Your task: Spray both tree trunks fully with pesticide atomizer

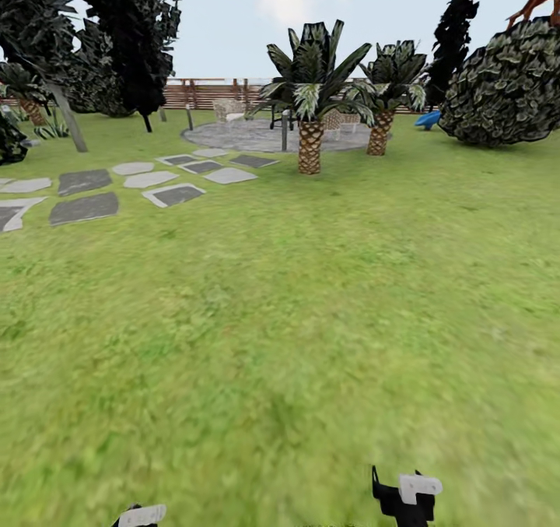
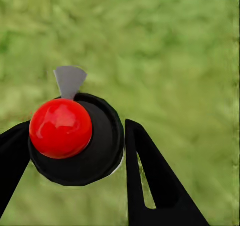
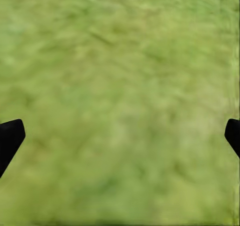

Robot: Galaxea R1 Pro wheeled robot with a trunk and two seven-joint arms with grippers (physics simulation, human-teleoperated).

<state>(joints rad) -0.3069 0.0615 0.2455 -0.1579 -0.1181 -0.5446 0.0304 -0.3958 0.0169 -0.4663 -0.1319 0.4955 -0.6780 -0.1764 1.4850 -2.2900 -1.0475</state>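
The stepping stones [image 1: 85, 192] lie left of the palm plants [image 1: 311, 99] on the lawn [image 1: 311, 317]. The paved patch [image 1: 249, 135] lies behind the palms, the fence [image 1: 202, 91] farther behind. A bush [image 1: 505, 83] stands right of them.

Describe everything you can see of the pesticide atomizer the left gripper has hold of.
The pesticide atomizer appears in the left wrist view from above: a round, dark, near-black body with a glossy red top and a pale grey wedge-shaped trigger head jutting from behind it. It looks like smooth plastic. It sits between the left gripper's black fingers, which close against its sides, held over blurred green grass.
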